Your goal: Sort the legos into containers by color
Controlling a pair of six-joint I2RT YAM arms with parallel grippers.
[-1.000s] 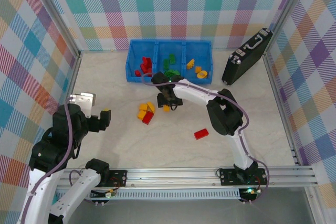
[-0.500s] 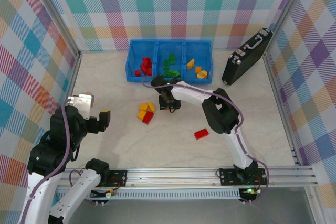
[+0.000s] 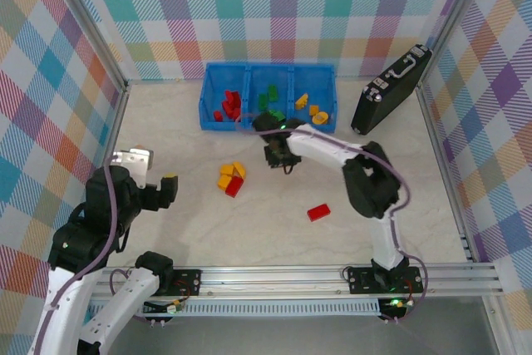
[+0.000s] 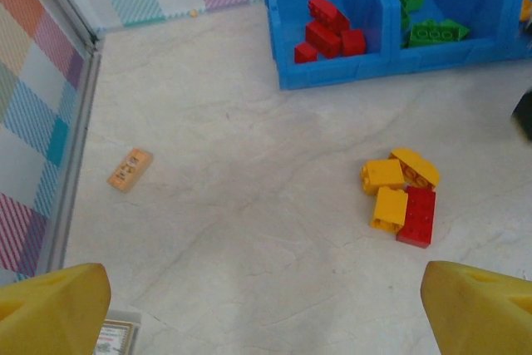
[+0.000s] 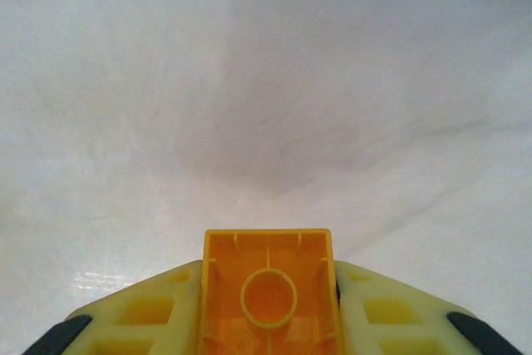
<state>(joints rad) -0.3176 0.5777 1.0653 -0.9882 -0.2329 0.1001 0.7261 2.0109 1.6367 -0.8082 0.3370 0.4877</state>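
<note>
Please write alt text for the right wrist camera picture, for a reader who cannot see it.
A small orange plastic brick, its hollow underside facing the camera, is clamped between the pale yellow fingers of the right gripper at the bottom edge. Behind it lies a pale, faintly veined table top.

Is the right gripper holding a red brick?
No, the right gripper is shut on an orange brick, whose hollow underside faces the wrist camera.
</note>
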